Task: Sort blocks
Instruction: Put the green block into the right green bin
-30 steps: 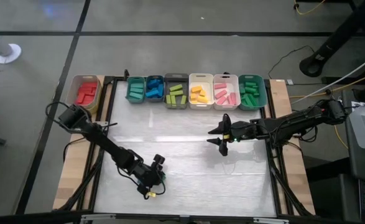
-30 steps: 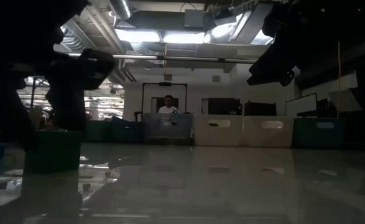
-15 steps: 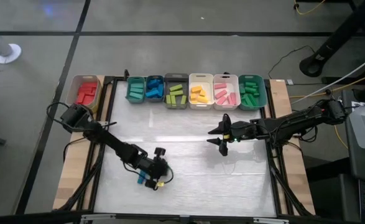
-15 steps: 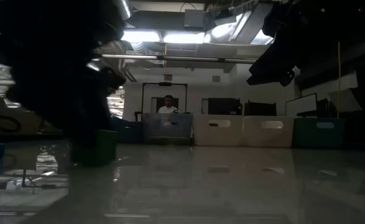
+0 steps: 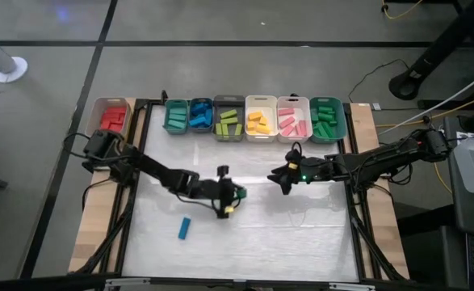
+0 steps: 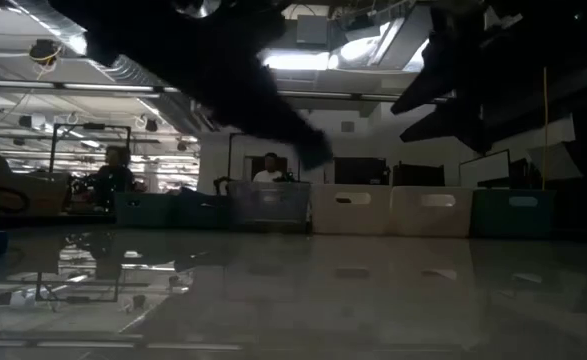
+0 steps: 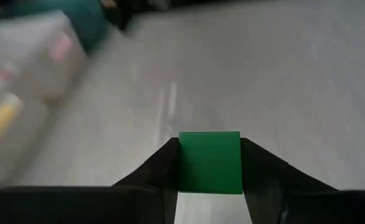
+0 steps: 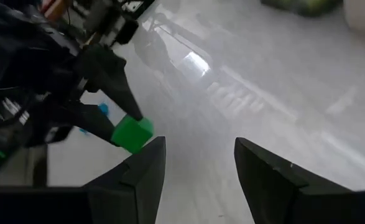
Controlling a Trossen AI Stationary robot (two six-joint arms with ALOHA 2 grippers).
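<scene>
Glossy white table, ceiling lights mirrored in it, open workshop room behind the far edge.

Left gripper now near the table's middle; half a second ago it sat lower, toward the near edge, left of centre. Fingers pinch a green block squarely by two opposite faces: a small, flat-sided, matte cube. The right wrist view shows the same cube between two dark tapered fingers, off the table surface. Left arm stretches long and low from the left edge, wrist reaching toward the centre.

A blue block, a short bar, lies alone on the table near the near edge, left of centre, about where the gripper was before; it is uncovered now.

Right gripper is right of centre, facing the left gripper with a gap between them. Its fingers stand well apart with nothing between them. It has turned since the last frame; its finger spread looks narrower from above. Right arm reaches in level from the right edge.

Along the far edge a row of rectangular bins: tan bin with red pieces off the left corner, then teal bin, blue-filled bin, grey bin with lime bars, white bin with yellow, white bin with pink, teal bin with dark green.
</scene>
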